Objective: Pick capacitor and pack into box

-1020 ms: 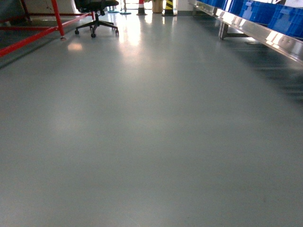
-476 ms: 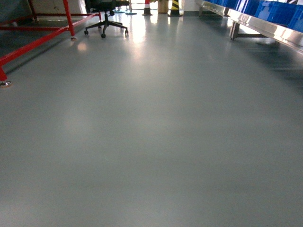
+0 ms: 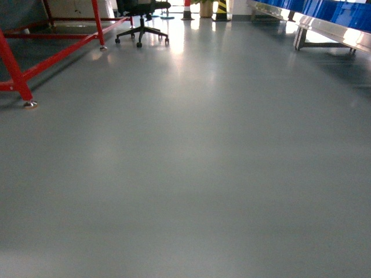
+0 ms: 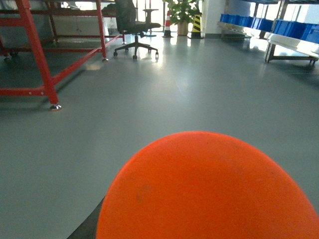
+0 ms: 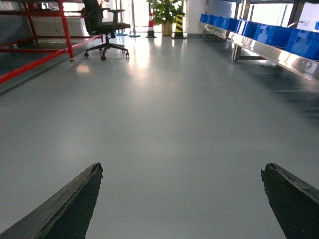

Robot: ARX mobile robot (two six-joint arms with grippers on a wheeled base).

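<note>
- The grey floor (image 3: 191, 162) filled nearly all of the head view, bare and glossy, with window light reflected at the far end; this was judged to be a transit stretch, the base being between stations rather than at a work place.
- A red steel frame (image 3: 58, 49) stood at the far left on small levelling feet, kept to the edge of the aisle so that the middle lane was left free.
- A long steel rack (image 5: 279, 50) ran along the right side, and blue bins (image 5: 269, 32) were lined up on it in a row, presumably as parts storage within reach from the aisle.
- An orange rounded shape (image 4: 209, 191) covered the lower half of the left wrist view, very close to the lens; it was judged to be the capacitor, and the left tool was judged to be holding it.
- The right tool (image 5: 182, 199) was held wide apart, its two dark fingers (image 5: 70, 204) at the bottom corners with only floor between them, holding nothing.
- A black office chair (image 3: 142, 23) was parked far off, near the frame.
- A potted plant (image 5: 163, 12) and a yellow-and-black striped post (image 5: 179, 25) marked the far end.
- The box was not in view; it was judged to lie elsewhere.
- No brand, label or writing could be read.
</note>
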